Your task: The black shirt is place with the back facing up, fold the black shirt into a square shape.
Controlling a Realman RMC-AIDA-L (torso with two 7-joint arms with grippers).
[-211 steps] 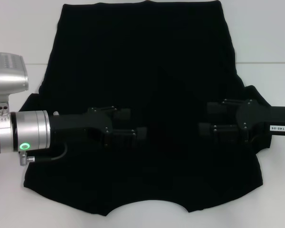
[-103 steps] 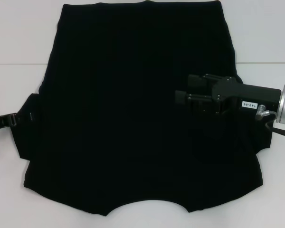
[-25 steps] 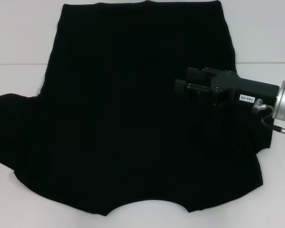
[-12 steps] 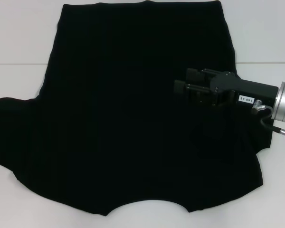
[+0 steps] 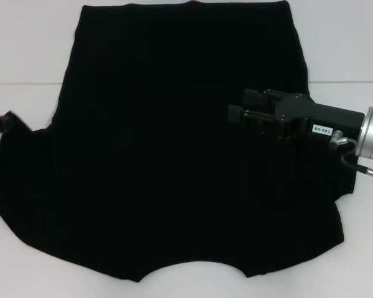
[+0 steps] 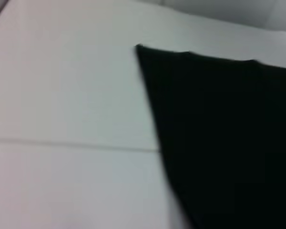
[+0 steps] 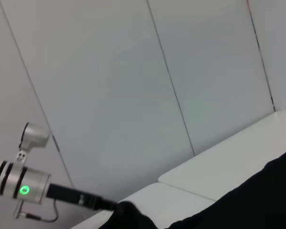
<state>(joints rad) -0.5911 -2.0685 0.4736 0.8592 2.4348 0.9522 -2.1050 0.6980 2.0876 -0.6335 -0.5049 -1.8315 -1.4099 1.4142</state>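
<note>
left end effector (image 5: 6, 121) mostly cut off, black shirt (image 5: 174, 149) hem cropped

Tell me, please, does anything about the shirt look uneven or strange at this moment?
Yes. The black shirt is lopsided: on the robot's left its sleeve is pulled out sideways, with the left gripper at its tip. On the right the sleeve is folded inward, and the right gripper hovers over it.

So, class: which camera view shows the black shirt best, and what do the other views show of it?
The head view: the black shirt lies spread on the table nearly whole, its hem farthest from the robot. The left wrist view catches one corner and edge. The right wrist view shows a dark edge, lifted by the left end effector.
</note>
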